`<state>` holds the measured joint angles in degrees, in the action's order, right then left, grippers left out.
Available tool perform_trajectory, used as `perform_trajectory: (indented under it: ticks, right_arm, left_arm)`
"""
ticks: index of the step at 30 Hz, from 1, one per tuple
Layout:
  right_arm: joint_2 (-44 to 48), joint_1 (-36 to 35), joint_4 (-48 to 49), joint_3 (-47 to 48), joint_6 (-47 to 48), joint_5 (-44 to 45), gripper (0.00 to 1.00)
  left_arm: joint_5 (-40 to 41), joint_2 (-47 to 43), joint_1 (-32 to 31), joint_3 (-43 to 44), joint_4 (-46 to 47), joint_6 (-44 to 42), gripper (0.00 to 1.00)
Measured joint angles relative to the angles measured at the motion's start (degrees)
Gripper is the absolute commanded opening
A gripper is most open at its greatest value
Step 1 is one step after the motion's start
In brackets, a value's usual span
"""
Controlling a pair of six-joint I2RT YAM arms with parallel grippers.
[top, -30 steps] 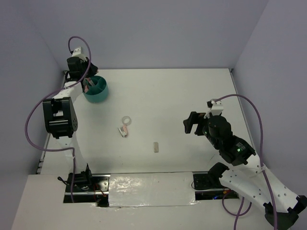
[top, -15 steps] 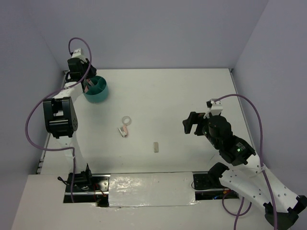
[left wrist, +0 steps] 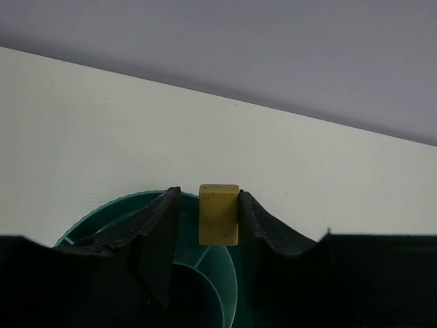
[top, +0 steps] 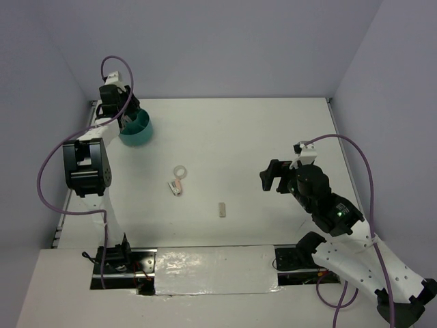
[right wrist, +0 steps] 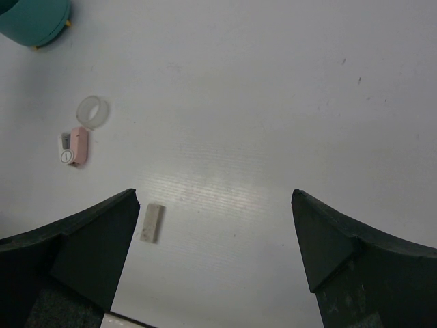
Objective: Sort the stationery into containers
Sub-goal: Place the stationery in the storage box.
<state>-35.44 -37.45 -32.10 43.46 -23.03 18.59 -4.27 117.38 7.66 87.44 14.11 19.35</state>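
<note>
My left gripper hangs over the teal cup at the far left of the table. In the left wrist view a small tan block stands between the gripper's jaws, above the cup's compartments. The block rests against the right finger, and a gap shows between it and the left finger. My right gripper hovers wide open over the right half of the table, holding nothing. A clear ring, a pink oblong piece and a pale block lie mid-table.
The right wrist view shows the ring and the pink piece up to the left of the open gripper and the pale block between its fingers, with the cup at the top left corner. Walls enclose the table at the back and both sides.
The left gripper's jaws have widened around the tan block, and its wrist has shifted slightly right over the cup. The right arm has not moved.
</note>
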Motion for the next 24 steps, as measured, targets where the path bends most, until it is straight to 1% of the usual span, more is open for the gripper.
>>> perform_trajectory:
  ticks: [2,5,7,9,18,22,24]
  right_arm:
    - [0.0,0.0,0.0,0.0,0.0,0.0,1.0]
    - [0.0,0.0,0.0,0.0,0.0,0.0,1.0]
    - [0.0,0.0,0.0,0.0,0.0,0.0,1.0]
    - [0.0,0.0,0.0,0.0,0.0,0.0,1.0]
    - [0.0,0.0,0.0,0.0,0.2,-0.1,1.0]
    - [0.0,0.0,0.0,0.0,0.2,-0.4,1.0]
    - [0.0,0.0,0.0,0.0,0.2,-0.4,1.0]
  left_arm:
    - [0.0,0.0,-0.2,0.0,0.0,-0.1,0.57]
    - [0.3,0.0,-0.4,-0.1,0.0,-0.2,0.58]
    - [0.4,0.0,-0.4,-0.2,0.0,-0.2,0.57]
    - [0.7,0.0,-0.4,-0.5,0.1,-0.2,0.53]
    - [1.0,0.0,-0.4,-1.2,0.2,0.2,0.53]
    - [1.5,-0.1,-0.4,-1.2,0.0,0.2,0.52]
    - [1.8,-0.2,-0.4,-1.2,-0.1,0.1,0.49]
